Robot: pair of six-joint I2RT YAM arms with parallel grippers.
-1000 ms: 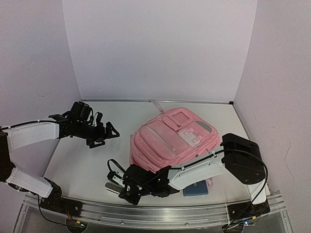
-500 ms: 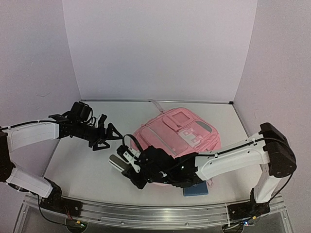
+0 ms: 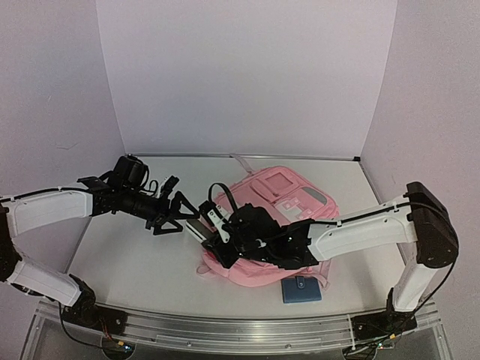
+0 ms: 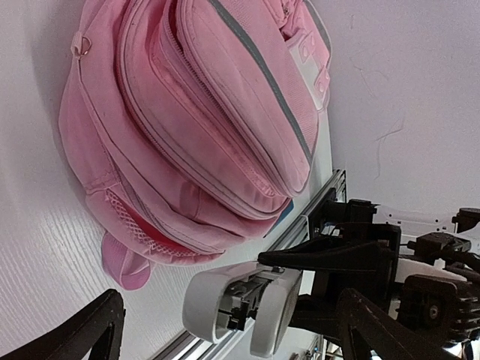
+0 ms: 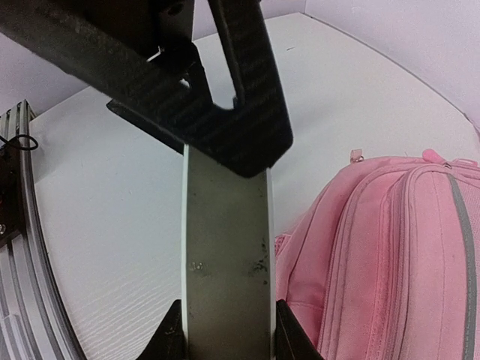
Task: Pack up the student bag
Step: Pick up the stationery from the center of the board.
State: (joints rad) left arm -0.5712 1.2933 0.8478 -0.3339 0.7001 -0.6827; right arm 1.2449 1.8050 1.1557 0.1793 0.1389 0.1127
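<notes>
Pink backpack [image 3: 300, 202] lying on the counter [image 3: 127, 255], right fingers [image 5: 171, 336] clamped on a flat grey slab [image 5: 225, 255], perhaps a case, left fingers [image 4: 86, 337] spread wide just beside it

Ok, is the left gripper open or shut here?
Open. The left gripper has its fingers spread wide, gripping nothing, in both the top and wrist views.

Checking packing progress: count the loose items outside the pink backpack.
2. A flat grey item held in the right gripper beside the backpack; a blue item on the table at its near edge. Others may be hidden.
</notes>
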